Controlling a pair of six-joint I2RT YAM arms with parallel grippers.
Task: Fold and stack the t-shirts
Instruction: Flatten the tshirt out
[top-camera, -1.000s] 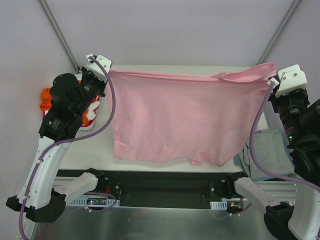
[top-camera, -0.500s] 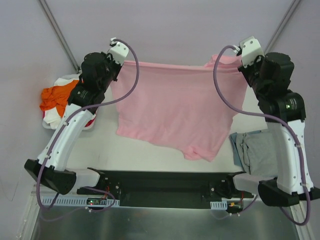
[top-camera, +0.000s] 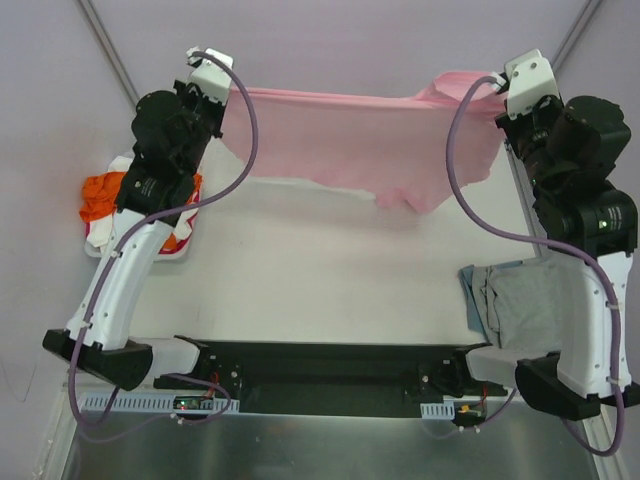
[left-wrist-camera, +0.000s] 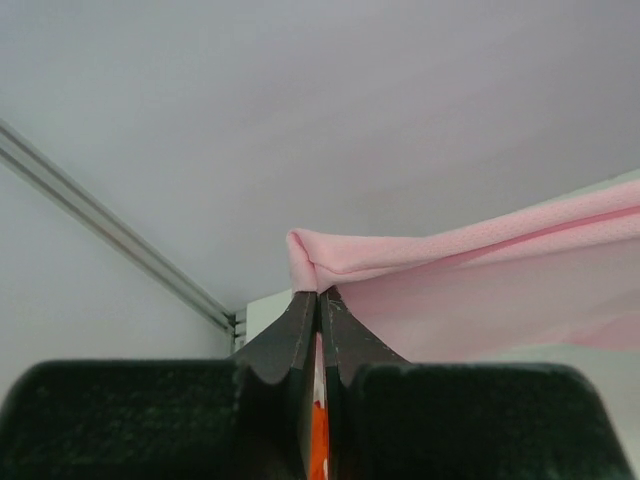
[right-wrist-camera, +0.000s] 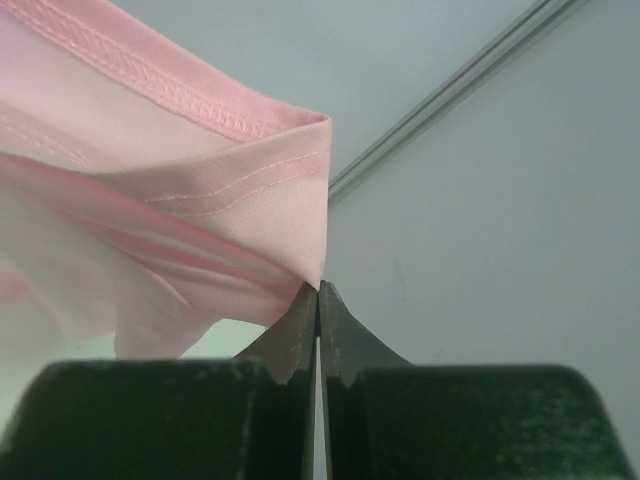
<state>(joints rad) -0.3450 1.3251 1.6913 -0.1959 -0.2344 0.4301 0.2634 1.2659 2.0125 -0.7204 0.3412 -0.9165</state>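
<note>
The white bench (top-camera: 330, 270) spreads beneath the light pink t-shirt (top-camera: 350, 140), which hangs stretched in the air at the far side. Its top edge is taut, and its lower edge sags lowest towards its right. The grey and blue t-shirts lie folded in a stack well nearer than the pink one's right end. The orange t-shirt (top-camera: 100, 192) and white t-shirt (top-camera: 95, 238) are heaped together nearer than its left end. The left fingers (left-wrist-camera: 318, 300) are pressed together, pinching its left corner. The right fingers (right-wrist-camera: 318, 295) likewise pinch its folded right corner.
</note>
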